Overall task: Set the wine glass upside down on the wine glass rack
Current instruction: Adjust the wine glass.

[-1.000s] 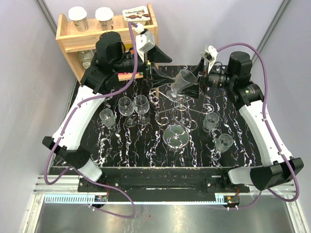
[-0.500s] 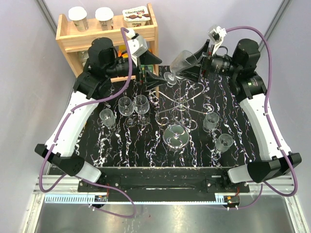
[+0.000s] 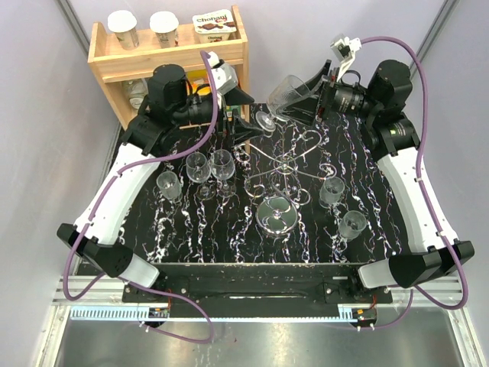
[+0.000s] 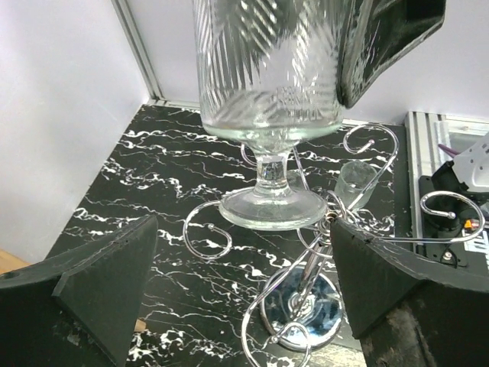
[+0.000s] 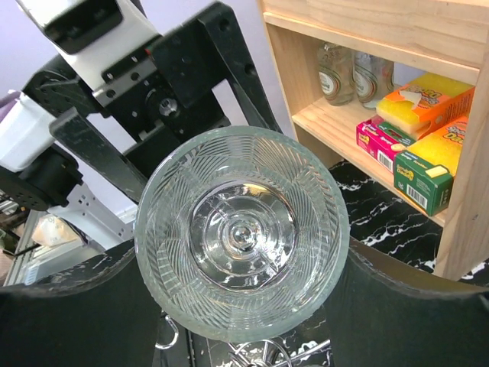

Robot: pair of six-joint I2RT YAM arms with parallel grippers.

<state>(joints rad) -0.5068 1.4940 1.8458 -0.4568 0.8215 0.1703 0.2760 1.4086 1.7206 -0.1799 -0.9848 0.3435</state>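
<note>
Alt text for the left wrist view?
A ribbed clear wine glass, bowl up, gripped by the right gripper's black finger, hangs with its foot near the scroll arms of a thin silver wire rack. The left gripper's black fingers stand open either side, over black marbled table.

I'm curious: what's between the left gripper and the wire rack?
The foot of the wine glass hangs there, between left gripper and rack. The left wrist view shows it.

The ribbed clear wine glass (image 4: 267,69) loses its rim past the left wrist view's top edge. From the right wrist, its bowl hides nearly all of the thin silver wire rack (image 5: 258,355). In the top view, the left arm (image 3: 124,185) covers the wooden shelf's (image 3: 145,55) lower contents.
</note>
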